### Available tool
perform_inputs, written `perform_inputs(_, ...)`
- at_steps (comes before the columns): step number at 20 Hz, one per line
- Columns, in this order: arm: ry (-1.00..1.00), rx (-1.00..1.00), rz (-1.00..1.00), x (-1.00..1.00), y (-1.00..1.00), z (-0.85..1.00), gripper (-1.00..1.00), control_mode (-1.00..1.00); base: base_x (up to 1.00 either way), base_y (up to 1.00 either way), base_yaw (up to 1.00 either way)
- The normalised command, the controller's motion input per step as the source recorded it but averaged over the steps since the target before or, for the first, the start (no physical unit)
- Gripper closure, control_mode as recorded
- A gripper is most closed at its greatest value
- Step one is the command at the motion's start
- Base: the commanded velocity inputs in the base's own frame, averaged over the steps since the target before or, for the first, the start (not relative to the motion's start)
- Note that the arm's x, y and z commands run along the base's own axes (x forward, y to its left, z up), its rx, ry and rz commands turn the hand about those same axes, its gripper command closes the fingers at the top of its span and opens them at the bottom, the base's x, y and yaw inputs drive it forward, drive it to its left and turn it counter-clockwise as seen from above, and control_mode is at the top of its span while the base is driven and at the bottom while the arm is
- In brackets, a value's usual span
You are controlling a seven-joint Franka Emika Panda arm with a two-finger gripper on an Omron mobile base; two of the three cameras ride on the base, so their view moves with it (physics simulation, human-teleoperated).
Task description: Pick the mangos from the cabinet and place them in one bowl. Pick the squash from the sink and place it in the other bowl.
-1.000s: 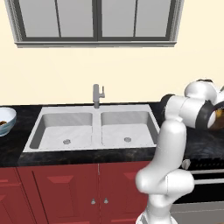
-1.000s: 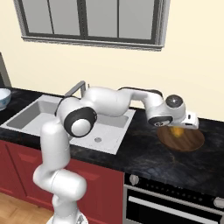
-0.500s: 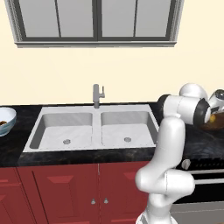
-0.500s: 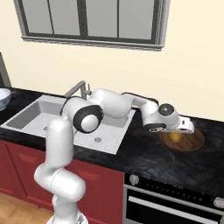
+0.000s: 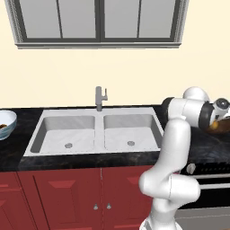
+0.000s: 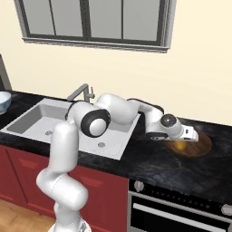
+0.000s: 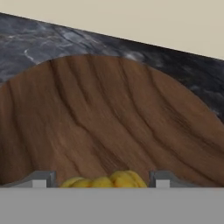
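Squash (image 7: 103, 180) sits between my half-open jaws, held over the wooden bowl (image 7: 100, 127) on the bench (image 6: 154, 167).

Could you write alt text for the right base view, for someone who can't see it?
A white robot arm reaches right over a black counter, lowering a yellow squash in its gripper into a brown wooden bowl. A double sink lies left.

The robot arm (image 6: 68, 149) is white and made of fat round tubes, with shiny black rings at its joints, a round black-and-grey knob near the hand, and two small grey fingers (image 7: 41, 178).
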Motion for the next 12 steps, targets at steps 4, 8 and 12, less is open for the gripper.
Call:
perform_inputs(4, 0.00, 0.00, 0.00, 0.08, 0.00, 0.00, -1.00, -1.00, 0.00, 0.00, 0.00)
perform_inputs(8, 0.00, 0.03, 0.00, 0.25, 0.00, 0.10, -1.00, -1.00, 0.00, 0.00, 0.00)
perform_inputs(12, 0.00, 0.04, 0.00, 0.33, 0.00, 0.21, -1.00, -1.00, 0.00, 0.00, 0.00)
